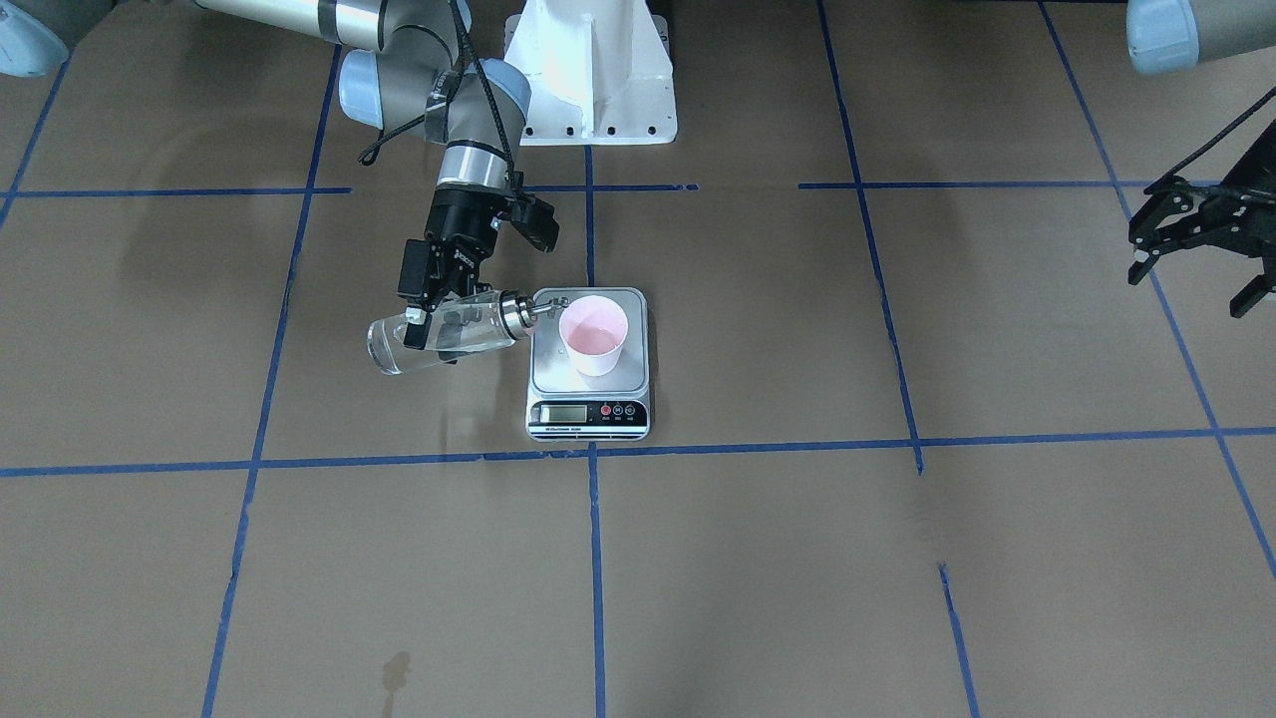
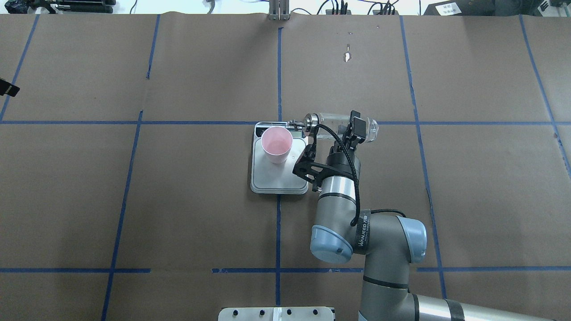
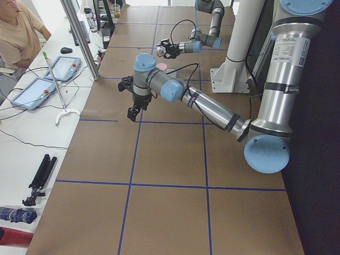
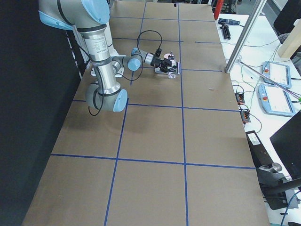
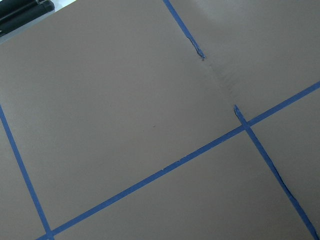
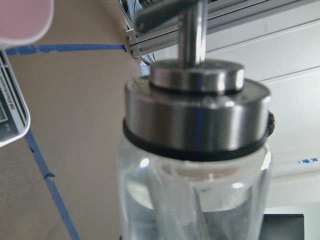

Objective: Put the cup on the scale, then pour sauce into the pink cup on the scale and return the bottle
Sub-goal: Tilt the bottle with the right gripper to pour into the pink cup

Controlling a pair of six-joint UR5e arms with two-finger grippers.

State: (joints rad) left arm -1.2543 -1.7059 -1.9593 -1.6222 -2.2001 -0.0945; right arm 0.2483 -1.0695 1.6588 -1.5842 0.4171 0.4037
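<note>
well, beside the scale (image 1: 554, 377) my right gripper (image 1: 437, 327) was clamped around the bottle (image 1: 469, 334), tipped nearly flat, spout (image 1: 548, 304) seemingly just at the rim of the cup (image 1: 594, 339) standing on that scale. a quicker tilt could throw sauce (image 1: 397, 351) past it.

Both arms are silver-grey tubes joined by rounded housings with pale blue caps. The right arm (image 2: 334, 205) wears a black wrist band with pale lettering, and a black cable (image 2: 355, 187) loops to the black right end effector (image 2: 352, 131). The left end effector (image 1: 1191, 284) is black and skeletal. The white pedestal (image 1: 590, 70) shows a row of bolt holes.
</note>
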